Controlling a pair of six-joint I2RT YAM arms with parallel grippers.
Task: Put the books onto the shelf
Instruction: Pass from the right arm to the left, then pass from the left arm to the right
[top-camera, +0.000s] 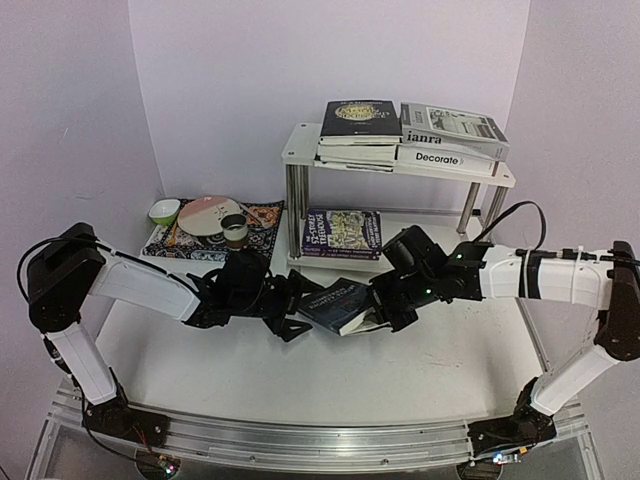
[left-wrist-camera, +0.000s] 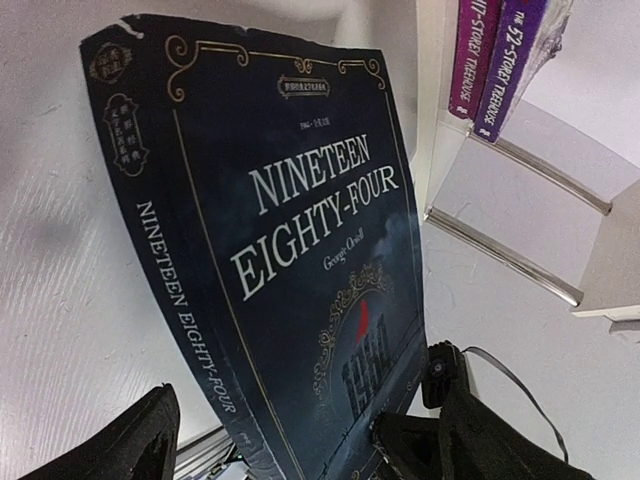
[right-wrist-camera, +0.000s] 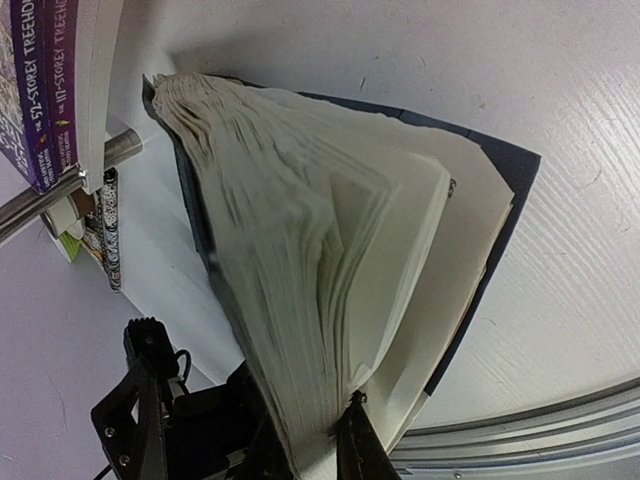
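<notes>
A dark blue book, "Nineteen Eighty-Four" (top-camera: 336, 304), lies tilted on the table between my two grippers, in front of the shelf (top-camera: 300, 142). My left gripper (top-camera: 296, 314) stands open, and the book's cover (left-wrist-camera: 300, 240) reaches down between its fingers (left-wrist-camera: 135, 440). My right gripper (right-wrist-camera: 305, 450) is shut on a wad of the book's fanned pages (right-wrist-camera: 300, 250), its back cover hanging loose. On the shelf's top board lie a black book (top-camera: 358, 120), "janra" (top-camera: 450, 128) and "Decorate" (top-camera: 445, 158). Purple Treehouse paperbacks (top-camera: 342, 233) lie on the lower board.
A patterned placemat (top-camera: 262, 225) at the back left carries a plate (top-camera: 208, 214), a green bowl (top-camera: 164, 211) and a cup (top-camera: 235, 230). The shelf's chrome legs (top-camera: 294, 205) stand just behind the book. An aluminium rail (top-camera: 320, 440) runs along the near edge.
</notes>
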